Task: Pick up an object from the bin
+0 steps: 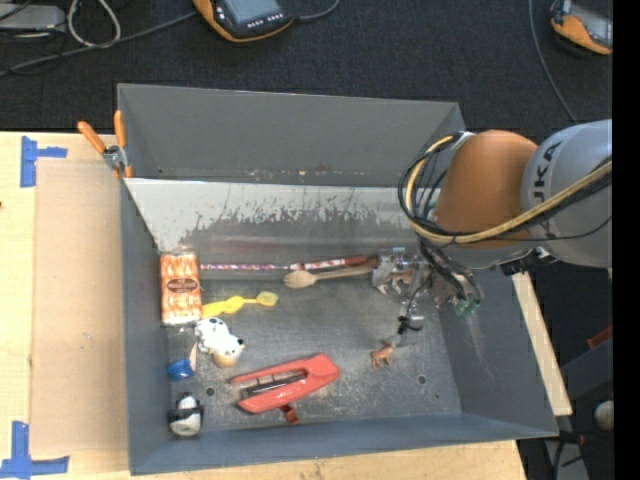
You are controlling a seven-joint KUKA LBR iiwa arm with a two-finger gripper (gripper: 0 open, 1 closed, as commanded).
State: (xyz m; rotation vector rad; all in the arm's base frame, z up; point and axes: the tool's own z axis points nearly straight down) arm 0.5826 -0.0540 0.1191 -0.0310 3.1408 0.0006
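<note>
My gripper [406, 310] hangs beside the handle end of a slim wooden spoon [318, 271] with a pale oval bowl; parted or clamped, I can't tell.

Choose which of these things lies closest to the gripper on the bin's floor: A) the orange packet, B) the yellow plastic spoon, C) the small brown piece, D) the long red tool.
C: the small brown piece lies just beside the gripper, while the other three lie farther toward the view's left.
</note>
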